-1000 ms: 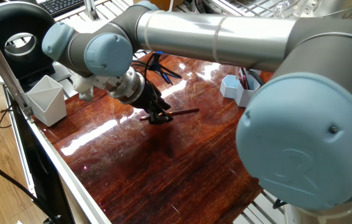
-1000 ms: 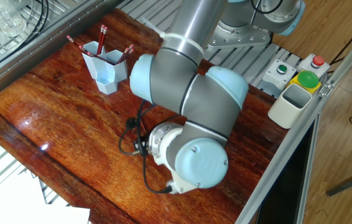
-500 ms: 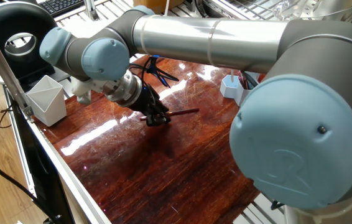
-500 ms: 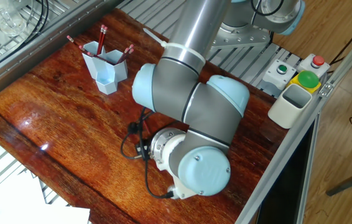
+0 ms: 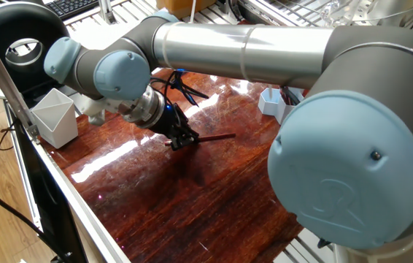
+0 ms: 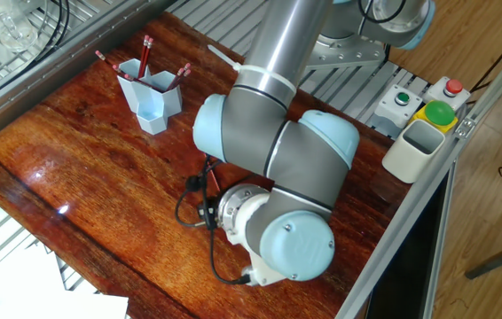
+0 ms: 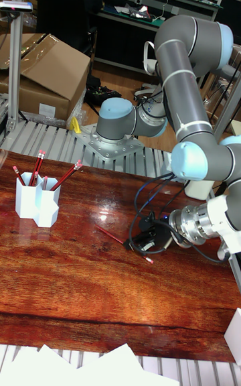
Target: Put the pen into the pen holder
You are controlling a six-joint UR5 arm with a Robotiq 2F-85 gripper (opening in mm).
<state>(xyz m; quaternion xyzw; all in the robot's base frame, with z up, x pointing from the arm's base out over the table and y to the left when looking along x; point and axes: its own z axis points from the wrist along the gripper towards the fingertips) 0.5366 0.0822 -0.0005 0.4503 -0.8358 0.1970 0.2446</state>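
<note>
Nearest in the tall fixed view is a bare stretch of the dark wooden table (image 7: 80, 305). Just beyond it the gripper (image 7: 142, 242) reaches in low from the right, and its dark fingers are closed on the pen (image 7: 107, 234), a thin red stick. In that view the pen runs slantwise through the grip, one end pointing up-left toward the holder and the other showing down-right. It lies low and nearly flat. Whether it is clear of the wood or just touching it I cannot tell. In one fixed view the pen (image 5: 210, 136) juts out sideways from the gripper (image 5: 180, 139).

Farther back and well to the left of the gripper stands the pen holder (image 7: 37, 203), light blue joined hexagonal tubes. Several red pens already lean out of it. A pale angular cup (image 5: 54, 117) sits on the opposite side of the gripper from the holder, at the table edge; it is not the target.

The step in hand looks like grasping the pen. After that, I judge the arm should lift first, so the tip does not drag. It should then turn the wrist until the pen hangs close to upright. It should come in above the tallest tube and the leaning pens and aim for a free cell. Release should wait until the tip is inside the rim.
</note>
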